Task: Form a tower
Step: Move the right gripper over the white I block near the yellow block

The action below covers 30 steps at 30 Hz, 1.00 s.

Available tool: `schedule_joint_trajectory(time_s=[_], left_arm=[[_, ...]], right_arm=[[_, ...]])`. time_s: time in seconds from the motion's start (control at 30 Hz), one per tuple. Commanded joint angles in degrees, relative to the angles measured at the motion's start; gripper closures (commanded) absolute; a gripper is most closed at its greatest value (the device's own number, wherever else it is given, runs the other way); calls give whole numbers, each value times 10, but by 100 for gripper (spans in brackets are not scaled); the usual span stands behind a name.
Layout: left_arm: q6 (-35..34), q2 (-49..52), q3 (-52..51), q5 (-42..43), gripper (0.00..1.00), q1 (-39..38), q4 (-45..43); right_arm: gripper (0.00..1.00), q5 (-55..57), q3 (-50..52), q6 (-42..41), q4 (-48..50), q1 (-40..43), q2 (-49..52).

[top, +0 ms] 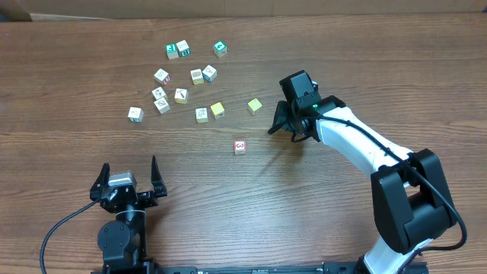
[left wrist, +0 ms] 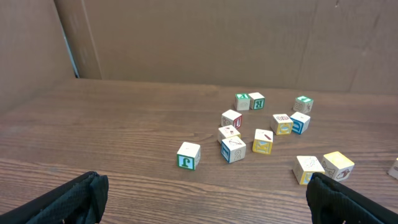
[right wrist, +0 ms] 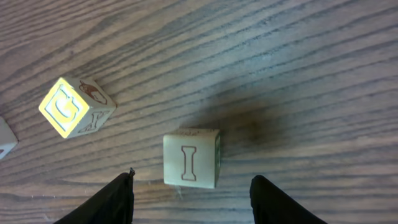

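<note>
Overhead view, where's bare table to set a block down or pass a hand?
Bare wood: the broad strip between the block cluster and the left end effector; the far right corner beyond the right arm. Crowded: the cluster itself.

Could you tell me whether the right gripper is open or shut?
Open: the right gripper has its black fingers flanking the pale wooden cube marked I, with gaps either side.

It looked like a robotics lab: a left arm and right arm stood at a wood-grain tabletop screened by plain brown panels, a black cable trailing.
</note>
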<state>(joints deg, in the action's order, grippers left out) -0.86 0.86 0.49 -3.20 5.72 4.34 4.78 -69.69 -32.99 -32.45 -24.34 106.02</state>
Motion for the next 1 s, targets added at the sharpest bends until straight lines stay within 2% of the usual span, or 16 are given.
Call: schedule_joint_trajectory(time_s=[0.0, 0.1, 0.23, 0.43, 0.7, 0.97], left_arm=[[13, -6, -2, 1, 0, -1, -1], [13, -6, -2, 1, 1, -1, -1], [13, -6, -2, 1, 0, -1, -1], [13, -6, -2, 1, 1, -1, -1], [13, -6, -2, 1, 0, -1, -1], [13, -6, -2, 1, 0, -1, -1]], right_arm=[[43, 7, 14, 1, 17, 0, 7], [45, 16, 14, 1, 30, 0, 10], [51, 27, 14, 5, 44, 0, 17], [53, 24, 14, 5, 65, 0, 42], [66, 22, 14, 5, 67, 0, 49], [71, 22, 14, 5, 63, 0, 49]])
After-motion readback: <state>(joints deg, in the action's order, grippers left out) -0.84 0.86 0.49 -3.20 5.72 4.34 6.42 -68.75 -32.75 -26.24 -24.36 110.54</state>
